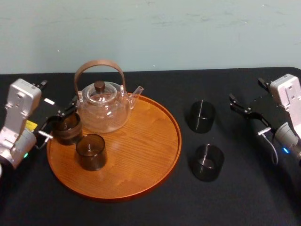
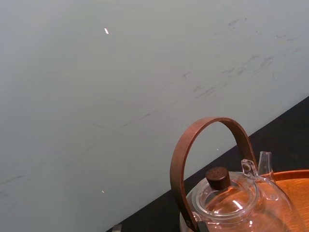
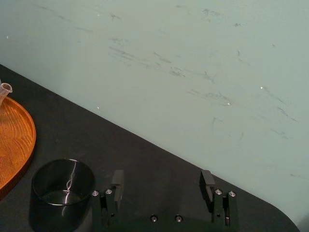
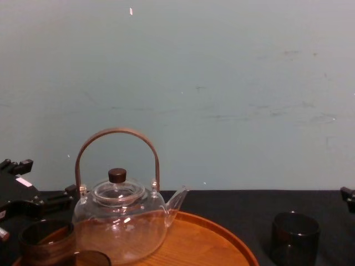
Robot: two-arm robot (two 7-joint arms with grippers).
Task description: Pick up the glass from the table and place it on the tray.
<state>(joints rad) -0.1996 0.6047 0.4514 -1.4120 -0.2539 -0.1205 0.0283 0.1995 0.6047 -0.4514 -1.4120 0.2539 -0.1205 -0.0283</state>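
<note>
Two dark smoky glasses stand on the black table right of the tray: a far glass point(image 1: 202, 116) point(image 3: 63, 186) point(image 4: 294, 235) and a near glass point(image 1: 207, 162). My right gripper point(image 1: 245, 113) point(image 3: 162, 183) is open and empty, just right of the far glass and apart from it. The round orange tray point(image 1: 146, 155) point(image 4: 213, 238) carries the clear teapot point(image 1: 102, 106) point(image 2: 231, 203) and two more glasses. One glass point(image 1: 91, 151) is toward the tray's front. Another glass point(image 1: 66, 128) point(image 4: 44, 241) sits by the left rim under the right finger of my left gripper point(image 1: 59, 120).
The table's back edge meets a pale wall close behind the teapot. Its back right corner point(image 3: 285, 220) lies just beyond my right gripper. Bare wood fills the right half of the tray, and black cloth runs between the tray and the two table glasses.
</note>
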